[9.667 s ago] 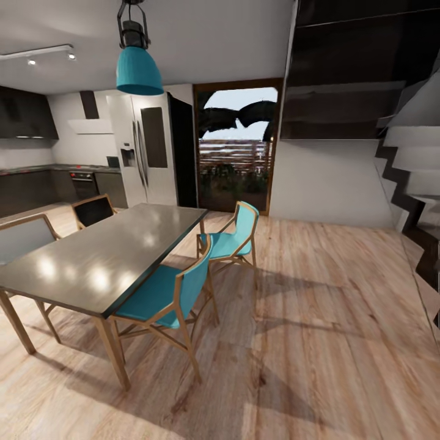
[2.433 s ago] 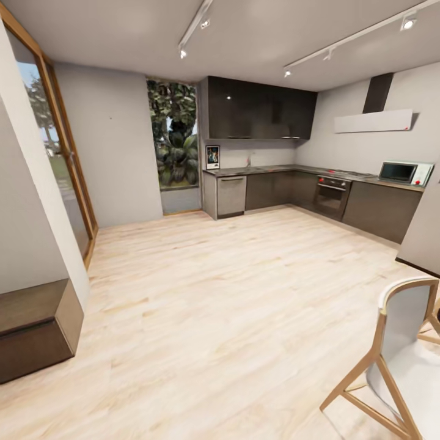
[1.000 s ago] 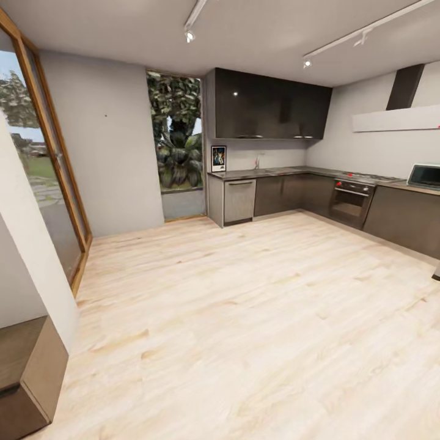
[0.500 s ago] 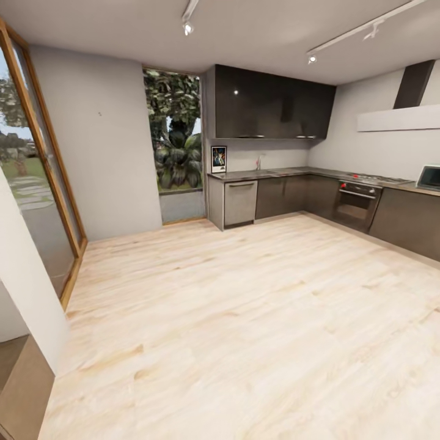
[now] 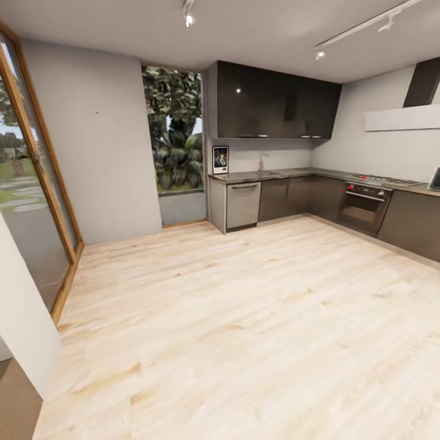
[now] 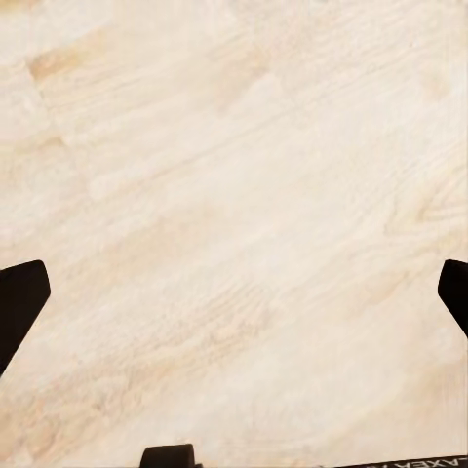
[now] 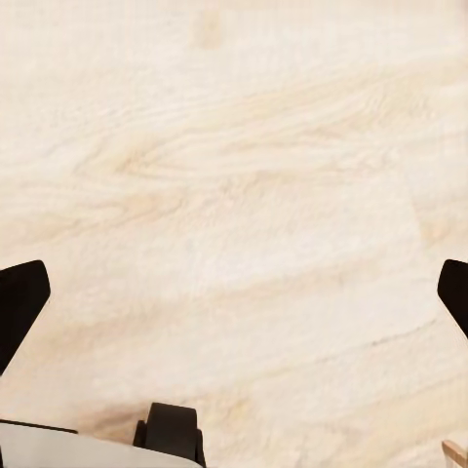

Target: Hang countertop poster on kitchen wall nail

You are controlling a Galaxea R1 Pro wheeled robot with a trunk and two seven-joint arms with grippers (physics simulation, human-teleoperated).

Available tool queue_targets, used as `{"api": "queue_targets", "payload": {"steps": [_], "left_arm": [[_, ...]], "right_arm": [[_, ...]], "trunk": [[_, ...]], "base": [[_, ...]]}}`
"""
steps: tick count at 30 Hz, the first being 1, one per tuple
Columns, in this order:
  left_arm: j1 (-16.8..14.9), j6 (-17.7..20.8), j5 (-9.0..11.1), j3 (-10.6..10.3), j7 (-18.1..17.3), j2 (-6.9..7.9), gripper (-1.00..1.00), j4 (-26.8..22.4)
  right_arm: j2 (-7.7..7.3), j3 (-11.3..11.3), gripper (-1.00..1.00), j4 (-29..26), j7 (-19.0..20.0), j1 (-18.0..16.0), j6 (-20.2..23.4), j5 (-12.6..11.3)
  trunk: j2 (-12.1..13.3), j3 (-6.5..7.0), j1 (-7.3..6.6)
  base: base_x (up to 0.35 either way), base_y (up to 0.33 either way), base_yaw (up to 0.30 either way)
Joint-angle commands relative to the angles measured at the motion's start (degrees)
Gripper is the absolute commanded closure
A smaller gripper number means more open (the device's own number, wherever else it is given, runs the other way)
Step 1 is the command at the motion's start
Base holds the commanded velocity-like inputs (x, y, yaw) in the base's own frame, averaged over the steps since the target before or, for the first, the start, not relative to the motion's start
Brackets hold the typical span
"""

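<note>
Poster [image 5: 220, 160] stands way off on the counter [image 5: 287, 174] end. Both tools wide, empty (over floor [image 5: 232, 318]). Risk: driving in crooked and clipping those cabinets [image 5: 278, 198].

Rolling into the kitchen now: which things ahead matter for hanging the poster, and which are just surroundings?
Job:
poster, upright at the countertop's end
countertop
small dark spot on the grey wall, possibly a nail

Surroundings:
oven
upper cabinets
window
wooden floor

wood floor [image 5: 244, 318] | oven [image 5: 365, 205] | tall window [image 5: 177, 131] | dark wall cabinets [image 5: 275, 104]
</note>
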Motion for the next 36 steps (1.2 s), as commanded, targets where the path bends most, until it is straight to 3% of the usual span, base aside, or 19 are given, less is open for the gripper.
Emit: {"api": "queue_targets", "payload": {"steps": [1,36], "left_arm": [[0.02,-0.08,-0.49,0.11,0.0,-0.01,-1.0,-0.08],[0.02,-0.13,-0.49,0.11,0.0,-0.01,-1.0,-0.08]], "right_arm": [[0.01,0.17,-1.0,0.07,-0.45,-0.04,-0.09,0.4],[0.01,0.22,-1.0,0.07,-0.45,-0.04,-0.09,0.4]], "trunk": [[-0.02,-0.05,0.04],[-0.02,-0.05,0.04]], "base": [[0.336,0.096,0.0],[0.336,0.097,0.0]]}}
